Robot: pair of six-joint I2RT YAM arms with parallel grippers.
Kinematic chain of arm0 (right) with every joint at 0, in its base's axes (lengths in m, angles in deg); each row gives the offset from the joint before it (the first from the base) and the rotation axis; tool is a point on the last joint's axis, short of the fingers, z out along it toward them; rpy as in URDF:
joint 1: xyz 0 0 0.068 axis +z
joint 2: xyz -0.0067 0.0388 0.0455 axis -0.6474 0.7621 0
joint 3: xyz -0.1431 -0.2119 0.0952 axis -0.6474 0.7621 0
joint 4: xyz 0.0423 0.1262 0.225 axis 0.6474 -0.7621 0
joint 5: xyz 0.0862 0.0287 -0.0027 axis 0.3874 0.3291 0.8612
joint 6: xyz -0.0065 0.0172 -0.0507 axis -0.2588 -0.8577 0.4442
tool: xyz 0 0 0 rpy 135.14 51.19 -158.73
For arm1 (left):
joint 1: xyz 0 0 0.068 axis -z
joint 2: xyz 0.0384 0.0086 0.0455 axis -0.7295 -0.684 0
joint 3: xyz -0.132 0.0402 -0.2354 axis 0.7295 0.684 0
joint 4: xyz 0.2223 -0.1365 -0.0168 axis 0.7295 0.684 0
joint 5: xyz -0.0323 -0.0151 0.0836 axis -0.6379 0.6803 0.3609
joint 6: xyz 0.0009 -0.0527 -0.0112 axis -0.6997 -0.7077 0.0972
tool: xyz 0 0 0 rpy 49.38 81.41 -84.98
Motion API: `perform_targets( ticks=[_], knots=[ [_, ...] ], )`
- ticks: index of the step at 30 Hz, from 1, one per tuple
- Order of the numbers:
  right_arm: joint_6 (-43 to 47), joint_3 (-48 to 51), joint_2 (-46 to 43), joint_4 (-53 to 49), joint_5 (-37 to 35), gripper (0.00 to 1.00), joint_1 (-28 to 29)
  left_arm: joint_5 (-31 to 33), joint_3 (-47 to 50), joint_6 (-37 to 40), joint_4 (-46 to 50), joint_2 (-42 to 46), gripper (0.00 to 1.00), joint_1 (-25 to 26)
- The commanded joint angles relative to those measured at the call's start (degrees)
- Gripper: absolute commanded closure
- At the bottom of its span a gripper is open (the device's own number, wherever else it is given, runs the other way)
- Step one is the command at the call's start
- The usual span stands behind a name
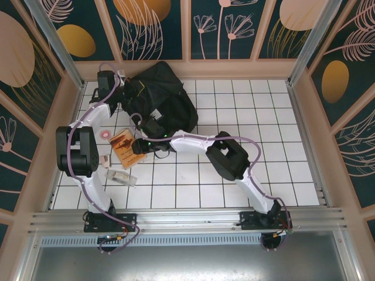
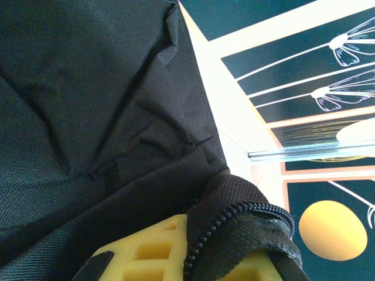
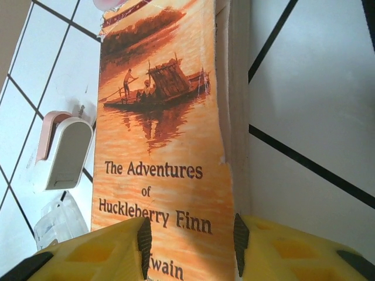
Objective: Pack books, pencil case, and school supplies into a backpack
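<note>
The left gripper [image 2: 202, 260] is clenched on the zippered rim of the backpack [image 2: 88, 117], whose black fabric spreads ahead of its fingers, probably to hold the mouth open for loading. The right gripper [image 3: 190, 246] sits over the near end of the book [image 3: 164, 134], which lies flat and runs on ahead of its fingers. I cannot tell whether it is grasping the book or only poised over it.
</note>
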Motion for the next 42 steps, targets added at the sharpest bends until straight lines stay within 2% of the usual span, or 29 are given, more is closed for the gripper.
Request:
perform_targets(
  ticks=[1, 6, 17, 30, 37, 42],
  knots=[
    [-0.1, 1.5, -2.9, 0.7, -1.1, 0.55, -0.5, -0.9, 0.4, -0.7, -2.8, -0.2, 1.00, -0.8],
    [-0.1, 4.0, -4.8, 3.1, -1.2, 0.56, -0.4, -1.0, 0.5, -0.5, -2.7, -0.2, 1.00, -0.8],
    [-1.1, 0.7, -0.5, 0.2, 1.4, 0.55, -0.4, -1.4, 0.3, -0.4, -2.5, -0.3, 1.00, -0.8],
    [-1.7, -2.7, 0.1, -0.5, 5.3, 0.56, 0.0, -1.8, 0.1, -0.7, -2.4, -0.5, 1.00, -0.8],
    [-0.9, -2.8, 0.0, -3.2, -0.9, 0.56, -0.1, -1.6, 0.2, -0.6, -2.3, -0.4, 1.00, -0.8],
    [-0.9, -5.0, 2.4, -5.8, -1.3, 0.56, -0.2, -1.7, 0.3, -0.5, -2.3, -0.3, 1.00, -0.8]
  ],
)
